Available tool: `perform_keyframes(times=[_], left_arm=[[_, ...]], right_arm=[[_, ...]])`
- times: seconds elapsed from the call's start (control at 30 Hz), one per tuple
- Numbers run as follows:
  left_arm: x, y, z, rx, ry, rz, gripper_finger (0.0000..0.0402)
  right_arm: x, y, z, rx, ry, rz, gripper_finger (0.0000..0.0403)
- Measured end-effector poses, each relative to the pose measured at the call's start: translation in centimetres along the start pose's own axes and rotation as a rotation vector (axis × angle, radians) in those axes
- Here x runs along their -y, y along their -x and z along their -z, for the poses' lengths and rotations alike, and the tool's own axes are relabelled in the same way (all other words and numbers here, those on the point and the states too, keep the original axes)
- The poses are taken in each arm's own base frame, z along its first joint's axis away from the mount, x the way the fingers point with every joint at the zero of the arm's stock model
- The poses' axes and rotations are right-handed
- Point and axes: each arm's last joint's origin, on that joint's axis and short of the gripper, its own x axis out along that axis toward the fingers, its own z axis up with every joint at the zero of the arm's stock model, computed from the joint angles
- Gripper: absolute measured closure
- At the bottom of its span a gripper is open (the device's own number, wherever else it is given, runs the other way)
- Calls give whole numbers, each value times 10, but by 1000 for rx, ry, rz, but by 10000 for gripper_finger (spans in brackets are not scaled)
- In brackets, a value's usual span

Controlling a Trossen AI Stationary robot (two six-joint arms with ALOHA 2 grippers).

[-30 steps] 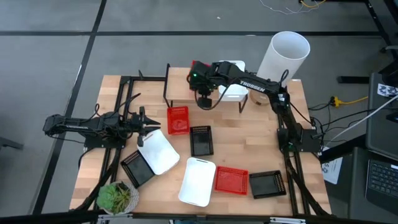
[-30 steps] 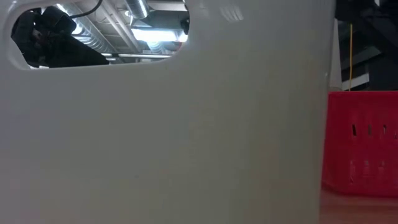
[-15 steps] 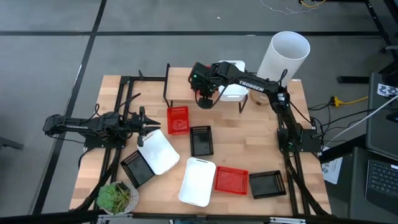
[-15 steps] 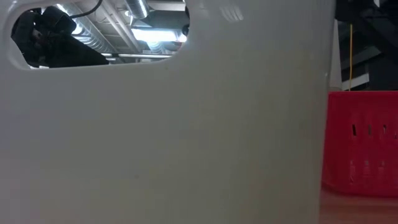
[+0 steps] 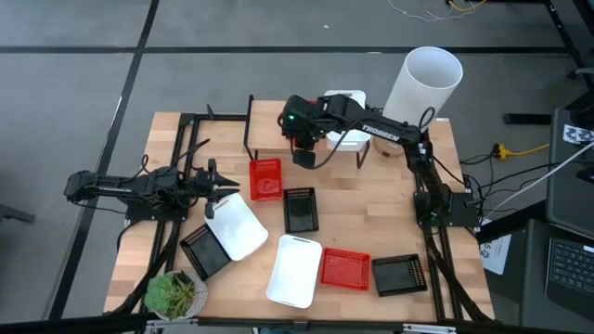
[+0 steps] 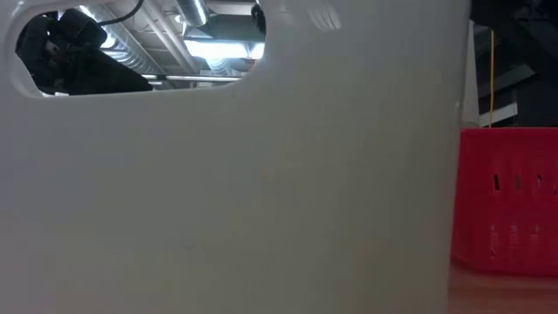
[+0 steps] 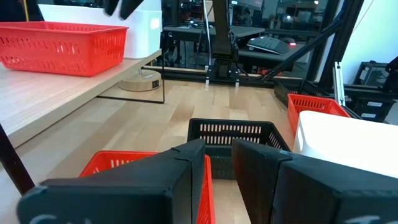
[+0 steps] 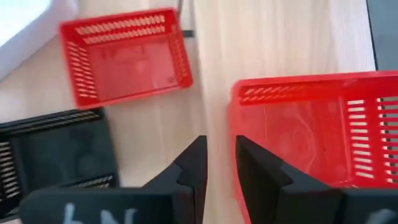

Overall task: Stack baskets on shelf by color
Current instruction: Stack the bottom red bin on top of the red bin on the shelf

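Observation:
The shelf [image 5: 269, 136] stands at the table's far side. It carries a red basket [image 8: 311, 137] [image 7: 62, 43] and a white basket [image 5: 345, 132]. My right gripper [image 5: 303, 148] [image 8: 221, 168] hovers narrowly open above the red basket's near side, clear of its rim. My left gripper [image 5: 227, 188] [image 7: 219, 180] waits narrowly open, level above the table at its left side, next to a white basket [image 5: 235, 224]. On the table lie a red basket [image 5: 265, 178], a black basket [image 5: 300, 208] and several more. The right arm hides most of the shelf's red basket in the high view.
A tall white cylinder [image 5: 422, 82] stands at the far right corner and a potted plant [image 5: 174, 295] at the near left. Near the front edge lie more baskets: black [image 5: 204, 250], white [image 5: 296, 269], red [image 5: 345, 269] and black [image 5: 399, 275]. A white basket wall [image 6: 227, 192] fills the low view.
My right gripper has risen a little and drawn slightly toward the table's near edge. The baskets and my left arm have stayed where they were.

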Motion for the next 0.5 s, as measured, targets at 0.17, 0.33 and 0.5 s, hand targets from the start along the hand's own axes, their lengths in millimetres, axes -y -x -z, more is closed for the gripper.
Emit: perform_keyframes(times=[0.17,0.33,0.5], left_arm=[[0,0,0,0,0,0,328],[0,0,0,-1,0,0,328],[0,0,0,-1,0,0,328]], right_arm=[[-22,31,21,-161,-74,-62,320],[-62,53,36,-196,-55,-306,320],[-112,68,65,-251,98,-493,320]])
